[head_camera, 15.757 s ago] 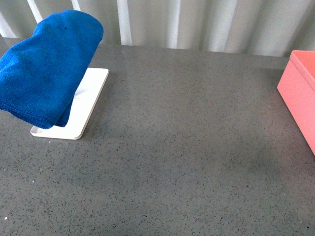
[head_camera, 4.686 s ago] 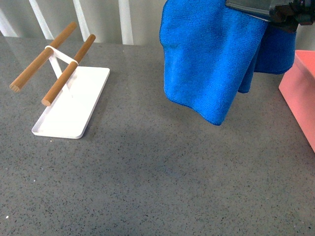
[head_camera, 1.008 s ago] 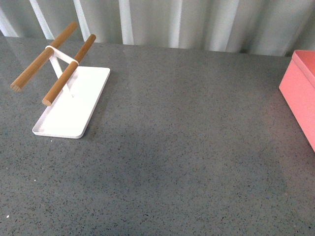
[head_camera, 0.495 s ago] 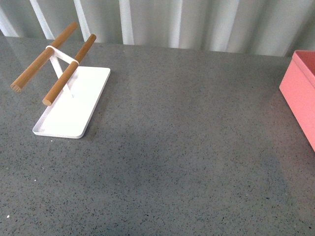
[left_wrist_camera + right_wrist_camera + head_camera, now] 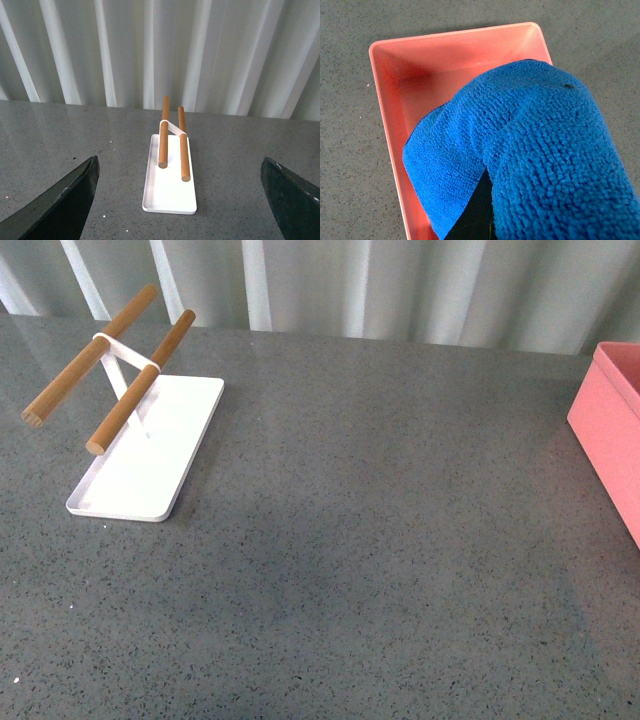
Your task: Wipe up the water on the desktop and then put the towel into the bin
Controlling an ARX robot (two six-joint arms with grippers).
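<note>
In the right wrist view the bright blue towel [image 5: 530, 150] hangs in folds over the open salmon-pink bin [image 5: 385, 100]. My right gripper is shut on the towel, and its dark fingertips show at the cloth. The front view shows only a corner of the bin [image 5: 610, 430] at the right edge of the dark grey desktop [image 5: 380, 570]; neither arm nor the towel appears there. My left gripper [image 5: 185, 200] is open above the desktop [image 5: 240, 175], its dark fingertips [image 5: 65, 205] wide apart with nothing between them. I see no water on the desktop.
A flat white tray [image 5: 150, 460] carrying two wooden bars [image 5: 135, 390] stands at the back left, and the left wrist view shows that tray [image 5: 167, 190] straight ahead. White corrugated wall panels [image 5: 400, 285] run behind the table.
Over the last second the front view is unchanged. Earlier the towel came off the wooden bars, then hung from my right gripper near the bin, and has since left the front view.
</note>
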